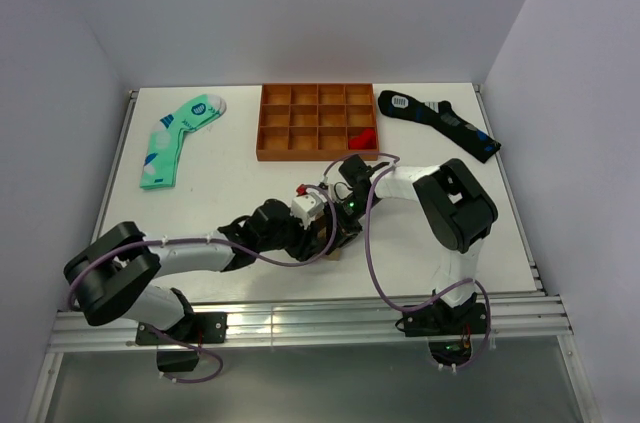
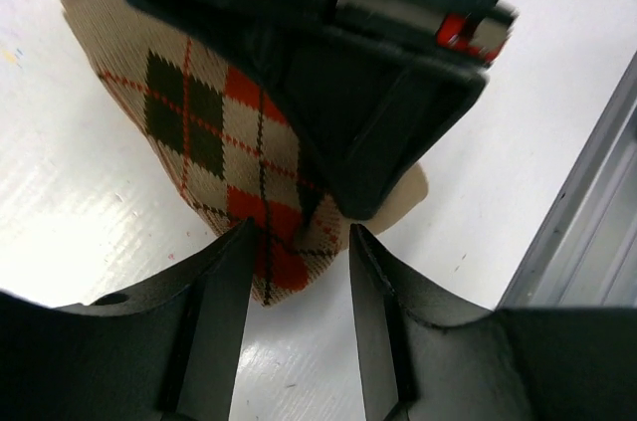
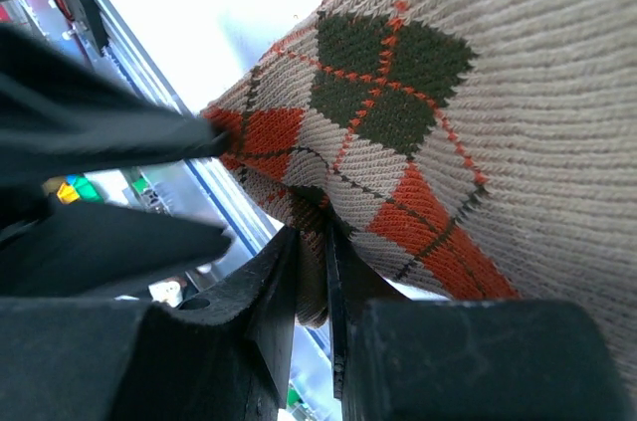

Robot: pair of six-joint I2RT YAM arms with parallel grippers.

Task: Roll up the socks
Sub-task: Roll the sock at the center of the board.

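Finds the tan-brown argyle sock (image 2: 199,132) near the middle of the white table (image 1: 230,188), toward its near edge, mostly hidden from above under the two meeting wrists. Shows the right gripper (image 3: 311,277) closed narrow on a fold of that sock, with knit cloth pinched between both fingers and draping up and away over them. Catches the left gripper (image 2: 299,262) facing it from the other side, fingers parted to a middling gap, bare table visible between them, and the sock's red-diamond corner reaching into the mouth beside one finger. Cannot say for sure whether that finger presses the cloth or merely brushes it; from the right wrist, seems to meet the sock's edge with one tip only. Shows the rest of the sock spread over the table beneath the right gripper's black body. Notes, well apart at the far side, a mint-green sock (image 1: 178,138) with white patches on the left, an orange compartment tray (image 1: 300,155) in the middle with a small red piece (image 1: 362,136) in a near-right cell, and a black sock (image 1: 438,121) with blue marks on the right.
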